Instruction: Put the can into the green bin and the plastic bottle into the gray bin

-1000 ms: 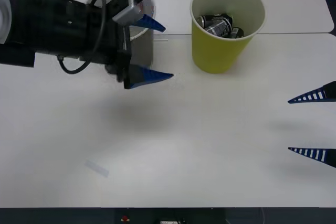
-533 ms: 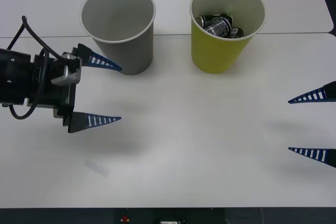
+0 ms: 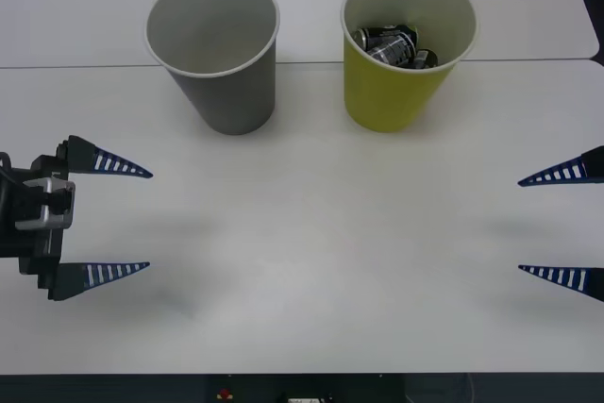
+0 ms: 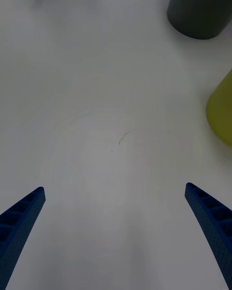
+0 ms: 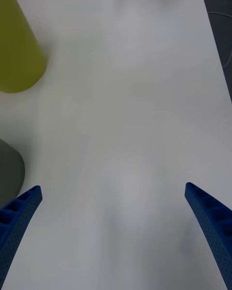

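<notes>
White table (image 3: 311,233) lies bare; cans (image 3: 392,44) sit in the green bin (image 3: 408,44). Left gripper (image 3: 142,219) has pulled back from the gray bin (image 3: 215,49), fingers apart; right gripper (image 3: 521,226) idles, spread wide.

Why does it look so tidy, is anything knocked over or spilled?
Nothing stands out. The gray bin and the green bin both stand upright on the table, with dark cans inside the green one. The left gripper and right gripper are open, holding nothing.

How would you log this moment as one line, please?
left gripper: open, empty | right gripper: open, parked | cans: in green bin | gray bin: upright
</notes>
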Tool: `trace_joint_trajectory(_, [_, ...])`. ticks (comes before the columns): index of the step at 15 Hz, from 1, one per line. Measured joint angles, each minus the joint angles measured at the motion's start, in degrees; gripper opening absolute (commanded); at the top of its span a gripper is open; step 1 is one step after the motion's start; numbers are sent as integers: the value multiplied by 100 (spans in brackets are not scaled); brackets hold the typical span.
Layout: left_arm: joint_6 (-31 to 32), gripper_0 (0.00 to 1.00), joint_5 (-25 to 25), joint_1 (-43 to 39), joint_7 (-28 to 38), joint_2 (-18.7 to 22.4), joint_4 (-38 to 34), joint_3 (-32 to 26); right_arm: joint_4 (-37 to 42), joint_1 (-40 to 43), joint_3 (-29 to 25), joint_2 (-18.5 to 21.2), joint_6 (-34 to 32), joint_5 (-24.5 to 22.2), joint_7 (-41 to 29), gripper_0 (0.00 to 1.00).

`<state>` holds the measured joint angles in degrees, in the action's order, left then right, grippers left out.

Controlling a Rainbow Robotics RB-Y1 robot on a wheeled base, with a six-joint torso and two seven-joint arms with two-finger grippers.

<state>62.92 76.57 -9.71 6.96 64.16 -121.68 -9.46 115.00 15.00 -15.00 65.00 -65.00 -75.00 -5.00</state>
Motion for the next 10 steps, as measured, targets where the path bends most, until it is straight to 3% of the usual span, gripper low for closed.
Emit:
trace_joint_trajectory(4, [-4,100,-11,-656,-61,0,-170,-462,0,0,0,0,0,0,0,100])
trace_joint_trajectory(10, [-7,100,-11,-848,-168,-8,-173,-618,0,0,0,0,0,0,0,100])
